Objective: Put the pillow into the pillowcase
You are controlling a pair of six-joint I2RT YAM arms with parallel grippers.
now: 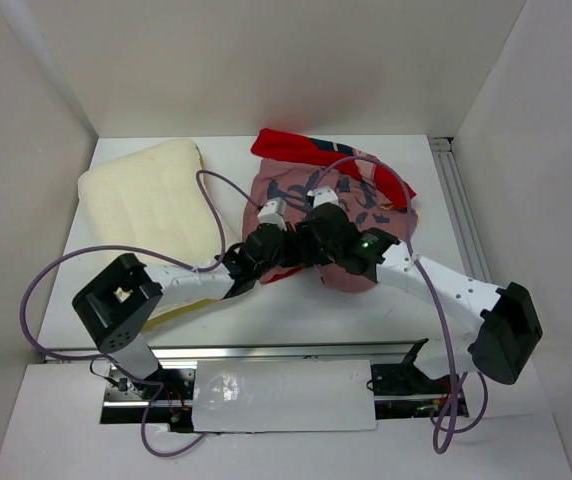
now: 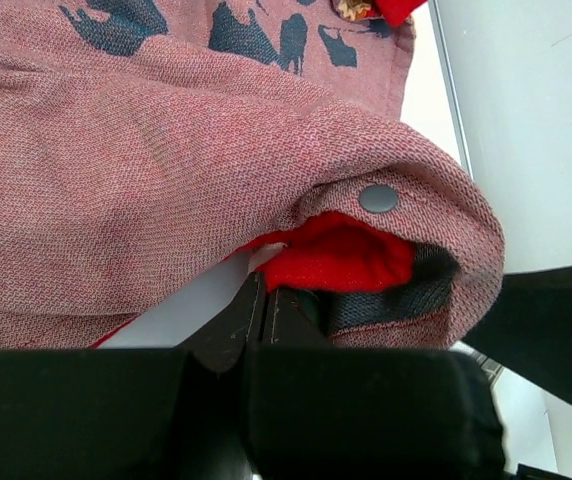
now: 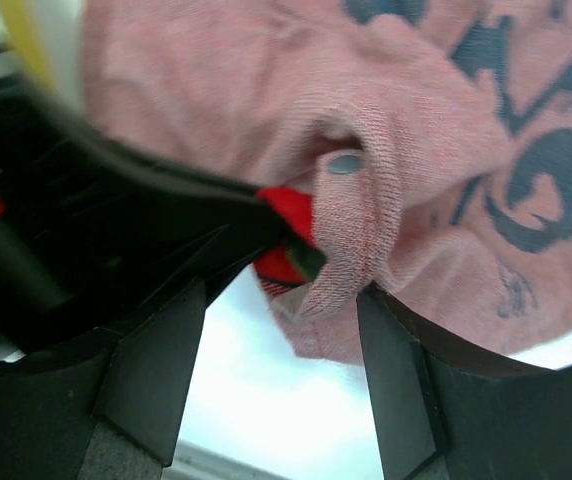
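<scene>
pillowcase (image 1: 378,196) crumpled; pillow (image 1: 151,200) outside, beside it

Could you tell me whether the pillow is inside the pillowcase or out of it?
Out: the pillow lies bare on the table, left of the crumpled pillowcase.

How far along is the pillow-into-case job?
Done: nothing is inserted. The pillow lies to the left, fully outside the pillowcase, which shows its faded pink side.
In hand: the left gripper has its fingers shut on the case's red edge by the snap. The right gripper is open, fingers either side of that edge.
Left: open the mouth, bring the pillow over and push it in.
</scene>
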